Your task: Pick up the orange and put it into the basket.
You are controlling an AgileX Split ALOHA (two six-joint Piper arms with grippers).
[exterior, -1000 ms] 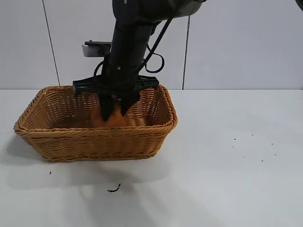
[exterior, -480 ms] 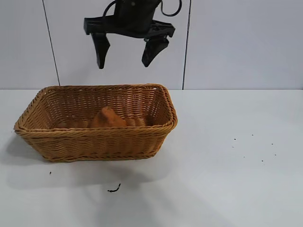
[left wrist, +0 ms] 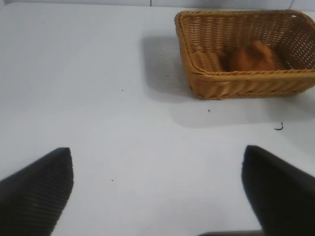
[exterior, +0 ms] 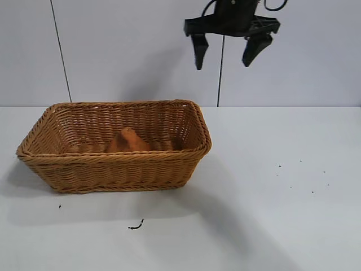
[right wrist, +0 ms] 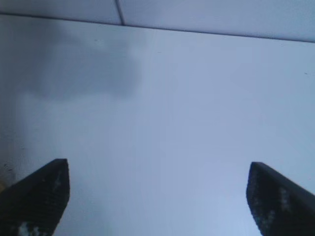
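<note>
orange [exterior: 128, 141] lies inside basket [exterior: 118, 169], near its middle, touching no claw. your right claw [exterior: 227, 53] hangs high above bare table past basket's right end, fingers wide, empty. left claw [left wrist: 157, 196] well apart from basket, over bare table [left wrist: 98, 98], wide, empty. placing looks done; you've only parking left.

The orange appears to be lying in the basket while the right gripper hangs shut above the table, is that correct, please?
Not quite: the right gripper is open, its fingers spread wide in the exterior view. The orange does lie in the basket.
</note>
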